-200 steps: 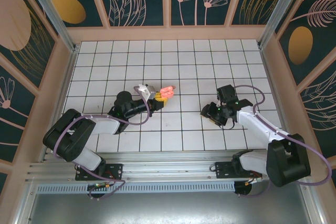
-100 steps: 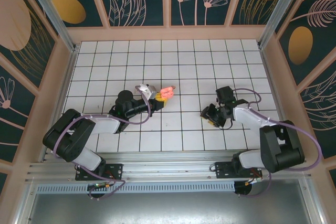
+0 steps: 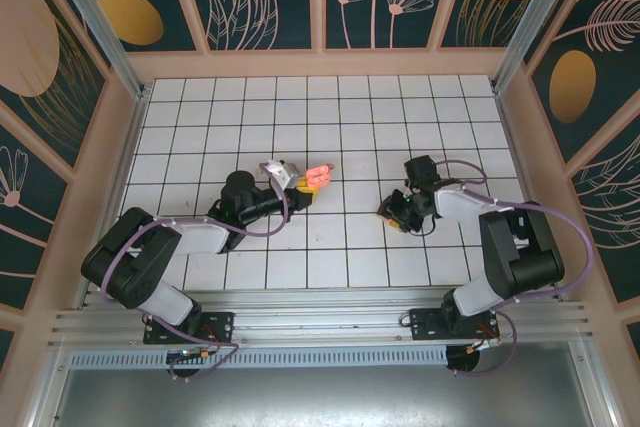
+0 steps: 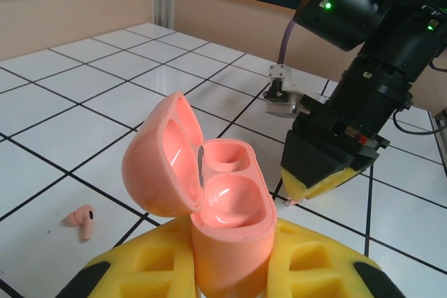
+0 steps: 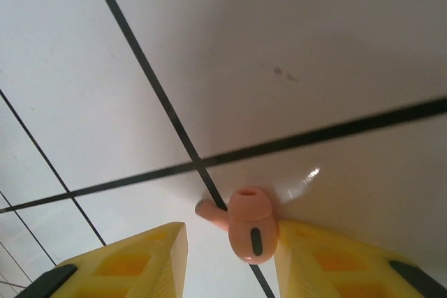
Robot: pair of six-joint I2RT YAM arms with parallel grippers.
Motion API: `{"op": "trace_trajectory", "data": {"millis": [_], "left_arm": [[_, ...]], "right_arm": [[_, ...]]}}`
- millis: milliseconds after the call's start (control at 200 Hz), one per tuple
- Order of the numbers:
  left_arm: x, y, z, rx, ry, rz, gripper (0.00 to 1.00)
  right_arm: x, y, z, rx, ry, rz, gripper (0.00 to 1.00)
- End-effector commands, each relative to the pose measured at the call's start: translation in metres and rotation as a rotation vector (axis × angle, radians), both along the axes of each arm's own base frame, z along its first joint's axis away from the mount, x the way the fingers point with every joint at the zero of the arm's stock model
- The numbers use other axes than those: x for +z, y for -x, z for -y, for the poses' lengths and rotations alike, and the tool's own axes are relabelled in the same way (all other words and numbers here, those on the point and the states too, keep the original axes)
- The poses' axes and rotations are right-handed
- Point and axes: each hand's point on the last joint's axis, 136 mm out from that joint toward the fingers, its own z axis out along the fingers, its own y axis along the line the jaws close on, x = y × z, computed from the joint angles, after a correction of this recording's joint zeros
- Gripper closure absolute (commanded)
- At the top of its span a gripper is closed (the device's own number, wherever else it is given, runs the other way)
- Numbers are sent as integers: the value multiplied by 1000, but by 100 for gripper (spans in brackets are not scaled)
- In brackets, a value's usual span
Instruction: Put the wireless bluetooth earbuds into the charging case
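Observation:
A salmon-pink charging case (image 4: 230, 221) stands upright with its lid hinged open and both wells empty, and my left gripper (image 4: 230, 280) is shut on its lower body. From above, the case (image 3: 318, 177) sits at the tip of the left gripper (image 3: 302, 185), left of centre. A salmon-pink earbud (image 5: 248, 227) lies on a tile seam between the yellow fingers of my right gripper (image 5: 229, 236). It touches the right finger (image 5: 335, 263), while the left finger (image 5: 133, 259) stands apart from it. The right gripper (image 3: 390, 213) is low on the floor, to the right of the case.
A second salmon-pink earbud (image 4: 81, 215) lies loose on a tile to the back right of the case. The right gripper's yellow tip (image 4: 318, 185) is to the right of the case, nearer the front. White tiled floor (image 3: 320, 107) stretches toward the back, ringed by raised walls (image 3: 320, 65).
The right gripper has shifted slightly left toward the case, and its jaws have narrowed around the earbud. The left arm and case have not moved.

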Motion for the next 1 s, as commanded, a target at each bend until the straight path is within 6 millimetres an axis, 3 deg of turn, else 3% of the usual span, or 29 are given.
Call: {"op": "trace_trajectory", "data": {"millis": [0, 285, 636, 821, 996], "left_arm": [[18, -2, 2, -7, 10, 60, 87], [17, -3, 1, 1, -15, 67, 87], [18, -2, 0, 6, -14, 68, 87], [19, -2, 0, 6, -13, 68, 87], [18, -2, 0, 4, -15, 67, 87]], "right_arm": [[5, -26, 1, 12, 30, 76, 63], [1, -47, -6, 66, 41, 87, 62], [30, -45, 3, 67, 87, 122, 59], [22, -35, 12, 52, 135, 86, 59], [12, -35, 5, 67, 116, 62, 60]]}}
